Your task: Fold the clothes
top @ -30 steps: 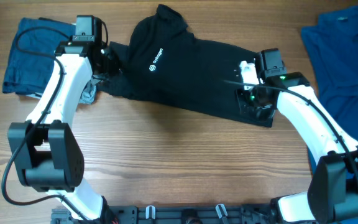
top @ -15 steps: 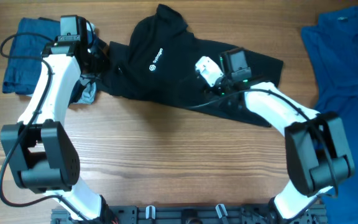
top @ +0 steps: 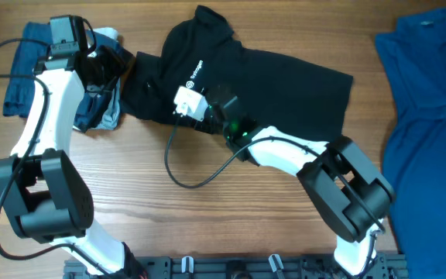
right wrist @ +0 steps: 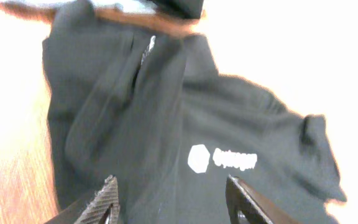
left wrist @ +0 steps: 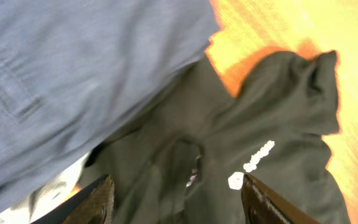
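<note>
With the black short-sleeved soft-fabric T-shirt laid rumpled on the wooden counter, the left end effector and right end effector, seemingly spread and empty in blurred views, should be lowered so only one fabric layer is pinched.

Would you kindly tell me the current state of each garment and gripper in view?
black T-shirt: lying rumpled, not neatly folded, logo facing up.
left gripper: open, holding nothing, over the T-shirt beside the navy garments.
right gripper: open, holding nothing, over the T-shirt near the logo.
bright blue shirt: spread out, unfolded, partly out of frame.
navy garments: folded in a pile.
</note>
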Robot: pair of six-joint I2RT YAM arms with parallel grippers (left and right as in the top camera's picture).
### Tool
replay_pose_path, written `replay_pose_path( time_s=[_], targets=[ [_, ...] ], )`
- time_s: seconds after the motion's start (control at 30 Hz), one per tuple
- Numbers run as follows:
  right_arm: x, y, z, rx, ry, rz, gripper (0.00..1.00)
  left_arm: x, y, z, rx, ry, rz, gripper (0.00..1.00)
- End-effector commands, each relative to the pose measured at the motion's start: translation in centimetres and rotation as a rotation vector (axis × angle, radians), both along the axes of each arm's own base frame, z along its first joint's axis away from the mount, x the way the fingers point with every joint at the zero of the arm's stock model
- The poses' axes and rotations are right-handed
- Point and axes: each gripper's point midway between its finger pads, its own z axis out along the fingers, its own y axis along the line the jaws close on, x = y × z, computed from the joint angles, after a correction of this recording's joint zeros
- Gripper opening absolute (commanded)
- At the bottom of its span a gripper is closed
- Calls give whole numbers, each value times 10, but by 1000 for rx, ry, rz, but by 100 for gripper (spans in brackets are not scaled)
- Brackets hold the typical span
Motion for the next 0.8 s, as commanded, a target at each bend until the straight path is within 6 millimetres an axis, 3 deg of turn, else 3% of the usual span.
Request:
replay_pose_path(
  time_s=[0.0, 0.1, 0.2, 0.3, 0.57, 0.63, 0.7, 0.77],
  targets=[
    [9, 4, -24, -39, -49, 8, 60, 10, -14, 31, -16, -123, -123, 71],
    [2, 11, -51, -157, -108, 100, 69, 10, -14, 39, -7, -146, -127, 73],
    [-7, 19, -53, -203, -144, 153, 75, 10, -14, 39, -8, -144, -126, 74],
    [-6, 16, -56, -231, -149, 145, 74, 7, -14, 37, -10, -131, -126, 75],
    [-5, 17, -56, -224, -151, 142, 27, 6, -15, 36, -12, -123, -126, 77],
    [3, 16, -46, -144, -137, 70, 16, 5, -15, 36, -12, -121, -126, 79],
    [9, 14, -40, -105, -131, 38, 8, 5, -15, 36, -12, -120, -126, 79],
    [17, 7, -39, -87, -115, 7, 6, 5, -15, 35, -13, -118, -126, 80]
  ],
)
